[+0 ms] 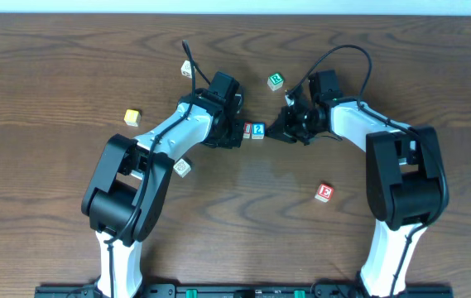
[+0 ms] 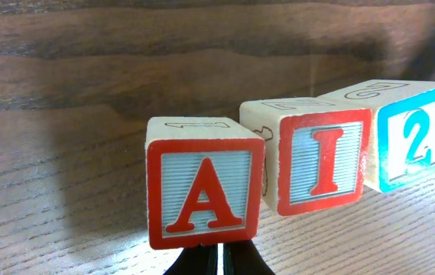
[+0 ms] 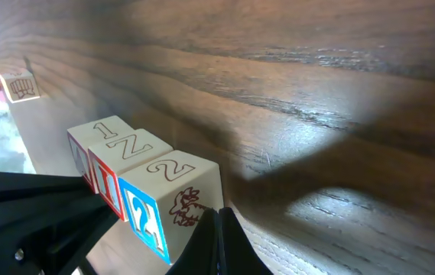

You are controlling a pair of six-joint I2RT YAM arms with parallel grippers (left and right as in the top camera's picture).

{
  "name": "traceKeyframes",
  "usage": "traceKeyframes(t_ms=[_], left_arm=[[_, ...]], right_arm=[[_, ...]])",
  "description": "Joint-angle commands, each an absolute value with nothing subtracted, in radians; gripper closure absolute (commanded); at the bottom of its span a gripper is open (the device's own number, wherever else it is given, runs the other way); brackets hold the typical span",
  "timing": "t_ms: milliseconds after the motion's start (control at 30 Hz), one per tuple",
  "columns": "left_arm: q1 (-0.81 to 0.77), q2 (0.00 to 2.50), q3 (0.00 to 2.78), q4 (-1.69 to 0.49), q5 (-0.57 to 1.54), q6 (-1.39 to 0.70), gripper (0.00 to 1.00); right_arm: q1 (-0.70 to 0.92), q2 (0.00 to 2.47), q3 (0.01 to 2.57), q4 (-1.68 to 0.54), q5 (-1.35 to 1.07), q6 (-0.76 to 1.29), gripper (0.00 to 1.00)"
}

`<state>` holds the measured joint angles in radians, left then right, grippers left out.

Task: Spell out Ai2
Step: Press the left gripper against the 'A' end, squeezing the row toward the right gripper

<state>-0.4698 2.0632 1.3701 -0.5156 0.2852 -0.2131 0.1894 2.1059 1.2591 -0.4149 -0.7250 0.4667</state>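
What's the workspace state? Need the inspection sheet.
Surface: brown wood-grain table.
Job's things: A block, I block and 2 block side by side, reading A I 2; A is not flush with I.
Clutter: yellow block, green block, red block, pale block and another, all loose.
End effectors: left end effector shut, at the A block; right end effector shut, by the 2 block.
Cables: black cable loops above the right arm; a second by the left.
Surroundings: black mounting rail at the near edge.
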Motion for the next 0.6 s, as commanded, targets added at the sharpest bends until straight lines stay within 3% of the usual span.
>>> traceKeyframes(t_ms=[0,567], left_arm=[[-0.472,2.06,1.364,-0.511,0.289,-0.226,0.94],[-0.377,1.969,1.364,-0.576,0.183,-0.218,0.94]], right_arm=[[0.197,2.121,1.259,-0.416,-0.737,0.455,0.99],[0.197,2.121,1.259,-0.419,-0.737,0.455,0.98]])
